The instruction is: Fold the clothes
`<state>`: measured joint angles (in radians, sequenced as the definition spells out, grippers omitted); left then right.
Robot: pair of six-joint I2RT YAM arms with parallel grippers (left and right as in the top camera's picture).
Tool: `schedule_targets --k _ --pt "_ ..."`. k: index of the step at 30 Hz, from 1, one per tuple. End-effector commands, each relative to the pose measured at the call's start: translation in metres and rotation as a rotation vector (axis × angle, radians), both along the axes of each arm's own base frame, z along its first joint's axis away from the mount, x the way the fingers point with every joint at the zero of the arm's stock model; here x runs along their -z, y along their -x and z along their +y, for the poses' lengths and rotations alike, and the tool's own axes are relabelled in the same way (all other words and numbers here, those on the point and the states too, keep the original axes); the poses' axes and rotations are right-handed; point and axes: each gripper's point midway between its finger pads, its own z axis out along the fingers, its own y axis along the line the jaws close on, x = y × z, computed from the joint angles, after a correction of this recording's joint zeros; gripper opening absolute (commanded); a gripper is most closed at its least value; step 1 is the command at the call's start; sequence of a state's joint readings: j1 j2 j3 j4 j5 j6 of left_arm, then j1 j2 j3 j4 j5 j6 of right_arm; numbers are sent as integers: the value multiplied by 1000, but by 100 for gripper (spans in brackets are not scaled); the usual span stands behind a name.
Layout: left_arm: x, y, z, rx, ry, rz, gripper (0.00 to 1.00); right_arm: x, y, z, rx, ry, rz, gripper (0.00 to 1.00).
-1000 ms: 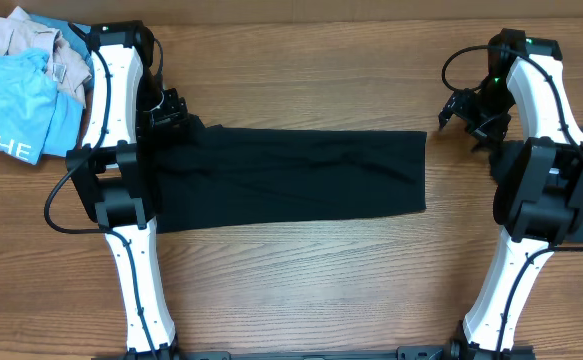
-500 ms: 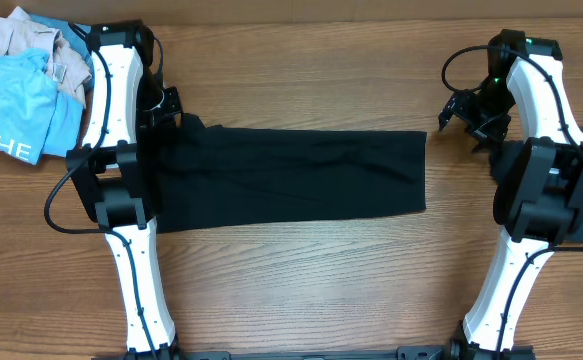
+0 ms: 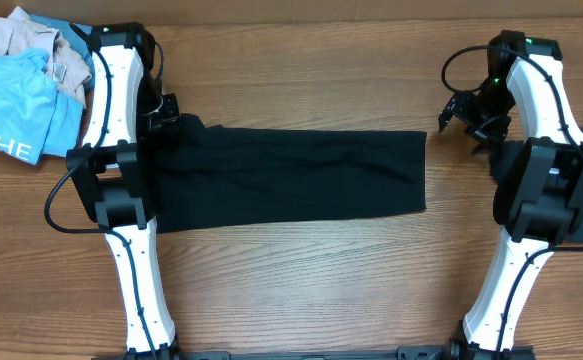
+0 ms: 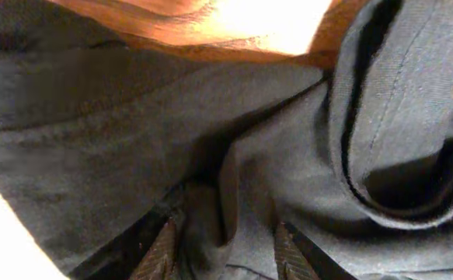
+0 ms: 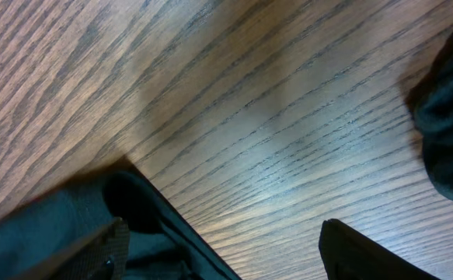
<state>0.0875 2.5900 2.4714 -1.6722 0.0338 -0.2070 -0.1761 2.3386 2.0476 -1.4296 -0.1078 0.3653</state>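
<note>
As the overhead camera looks down, one black shirt (image 3: 291, 178) lies folded in a long band across the middle of the table (image 3: 301, 280). Its left end is at the left gripper (image 3: 166, 112), and the right gripper (image 3: 456, 115) hangs just off the right end. In the top-left corner sits one pile: a light-blue shirt (image 3: 16, 105) and a beige garment (image 3: 16, 35). On the left wrist, two fingers (image 4: 162, 250) straddle bunched black cloth, but whether they pinch it I can't tell. On the right wrist, the jaws stand wide apart over bare wood.
</note>
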Motion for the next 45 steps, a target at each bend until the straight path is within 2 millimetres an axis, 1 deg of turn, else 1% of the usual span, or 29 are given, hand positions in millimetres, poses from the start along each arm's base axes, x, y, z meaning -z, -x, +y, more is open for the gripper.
schedule_targets --k 1,2,4,6,7,9,10,14,17,18,19,23,26,30,31,33,34,35,37,39,40,41,43,44,45 --pt "9 7 -2 -1 19 30 37 -28 -10 -2 -5 8 -82 82" --pt "11 8 -2 -1 19 31 33 -28 -10 -2 -5 9 -83 83" --pt "12 5 -2 -2 17 20 28 -28 -10 -2 -5 9 -83 82" --pt "13 3 -1 -2 17 11 18 -28 -11 -2 -5 9 -87 82" --pt "12 2 -1 -1 16 9 14 -28 -12 -2 -5 10 -89 82" --pt "11 3 2 1 2 10 9 -28 -12 -2 -5 10 -91 82" --pt "10 4 3 3 -9 13 4 -28 -12 -2 -5 10 -91 82" --pt "-4 7 3 4 -10 13 4 -28 -12 -2 -5 10 -91 82" --pt "-25 1 4 4 -17 -40 4 -28 -12 -2 -5 10 -91 82" --pt "-35 0 3 3 -14 -63 4 -28 -12 -2 -5 10 -91 82" --pt "-40 -1 1 0 1 -77 4 -28 -12 -2 -5 10 -90 83" --pt "-46 -3 -21 23 131 -102 4 -28 -12 -2 -23 9 -92 83" --pt "-53 -4 -22 28 133 -119 4 -28 -9 -2 -23 7 -82 83" --pt "-84 -1 -22 35 127 -184 4 -28 -9 -2 -23 7 -82 83" --pt "-91 7 -23 35 128 -179 4 -28 -10 -2 -23 8 -84 83" --pt "-89 24 -26 30 144 -133 4 -28 -12 -2 -23 9 -92 83" --pt "-84 34 -27 28 146 -98 4 -28 -13 -2 -23 10 -95 83" --pt "-78 39 -27 26 148 -72 7 -28 -13 -2 -23 10 -97 83" --pt "-68 48 -28 39 154 -25 24 -28 -12 -2 -23 9 -94 83" --pt "-59 58 -27 43 154 22 22 -28 -11 -2 -23 8 -87 83" --pt "-54 63 -22 47 122 47 21 -28 -10 -2 -23 8 -87 83" --pt "-51 67 -14 38 74 67 21 -28 -10 -2 -23 8 -86 83" --pt "-48 72 11 -34 -86 97 21 -28 -10 -2 -23 8 -86 83" --pt "-48 73 16 -47 -110 99 21 -28 -10 -2 -23 7 -85 83" --pt "-48 72 18 -48 -117 96 19 -28 -10 -2 -23 7 -86 83"
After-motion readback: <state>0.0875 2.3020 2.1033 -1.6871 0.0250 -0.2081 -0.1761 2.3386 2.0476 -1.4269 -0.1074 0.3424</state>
